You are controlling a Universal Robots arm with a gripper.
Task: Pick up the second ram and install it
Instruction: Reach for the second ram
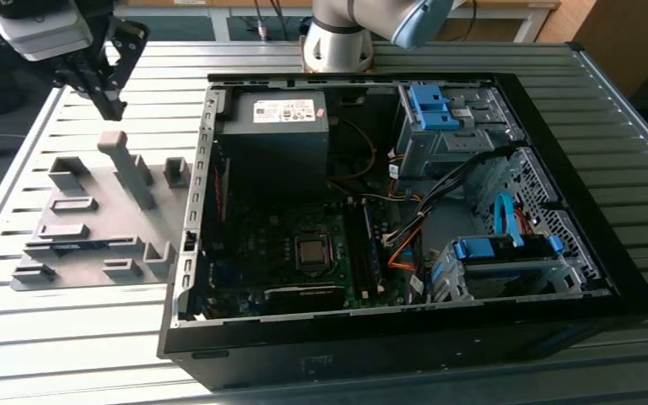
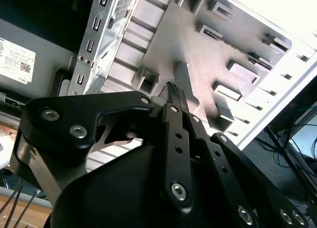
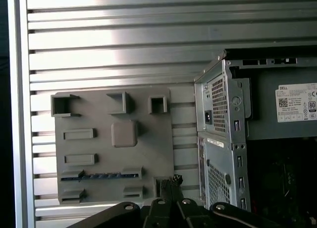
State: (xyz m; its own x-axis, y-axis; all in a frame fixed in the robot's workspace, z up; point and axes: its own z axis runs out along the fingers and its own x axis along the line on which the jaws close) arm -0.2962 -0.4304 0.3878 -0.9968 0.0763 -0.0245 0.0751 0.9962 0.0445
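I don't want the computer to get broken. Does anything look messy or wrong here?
Nothing stands out. The second ram lies straight in its slot on the grey fixture, and the tool hangs above the fixture, holding nothing.

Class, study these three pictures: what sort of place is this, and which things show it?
Probably a robotics lab bench for computer assembly: an open desktop computer case lies on a ribbed metal table, a grey fixture plate sits beside it, and a robot arm's gripper hangs above that plate.
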